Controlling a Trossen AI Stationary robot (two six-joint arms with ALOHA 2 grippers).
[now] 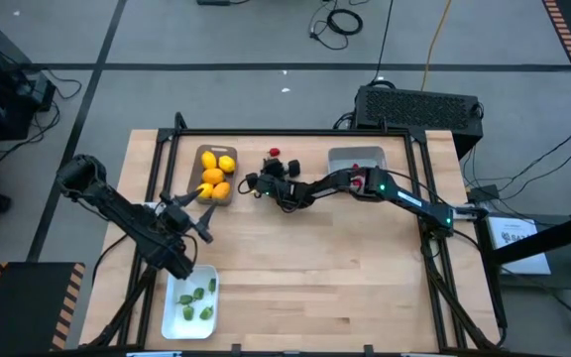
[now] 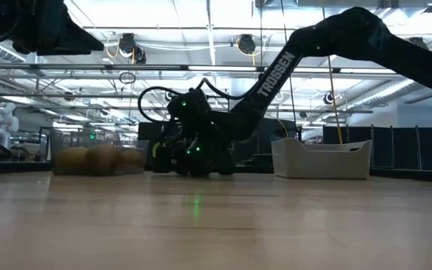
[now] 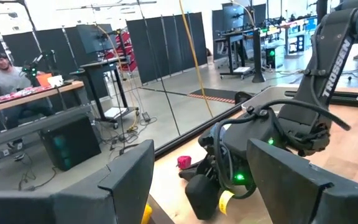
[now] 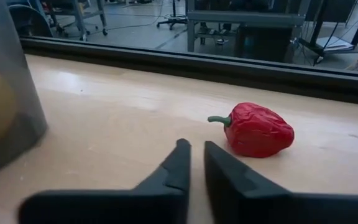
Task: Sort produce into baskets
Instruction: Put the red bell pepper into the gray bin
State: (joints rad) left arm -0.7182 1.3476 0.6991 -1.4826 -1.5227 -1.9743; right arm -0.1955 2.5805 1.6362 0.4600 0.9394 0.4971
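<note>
Right gripper [image 4: 193, 163] of mine is low over the wooden table [image 1: 315, 278], at the far side, between the brown-grey tray [image 1: 199, 157] and the light grey tray [image 1: 357, 157]. My right wrist camera shows its two dark fingers almost together, with only a thin gap between them, and nothing is held between them. A red pepper [image 4: 258, 130] with a short green stem lies on the table just ahead of the fingertips, a little to one side, and it does not touch them. From above I see this red piece [image 1: 275, 153] near the far edge of the table, close to my right gripper [image 1: 264, 184].

My left gripper [image 1: 191, 213] waits above the table, near the brown-grey tray, and its fingers [image 3: 129, 171] stand wide apart with nothing between them.

Yellow and orange fruits [image 1: 216, 174] lie inside the brown-grey tray and fill much of it. Small green leafy pieces [image 1: 198, 297] lie in the white tray [image 1: 172, 315], which sits at the near left side of the table. In the low view the light grey tray [image 2: 321, 159] is to the right of my right arm, and I cannot tell if something is inside it.

A person sits at a desk in the room behind the table.
</note>
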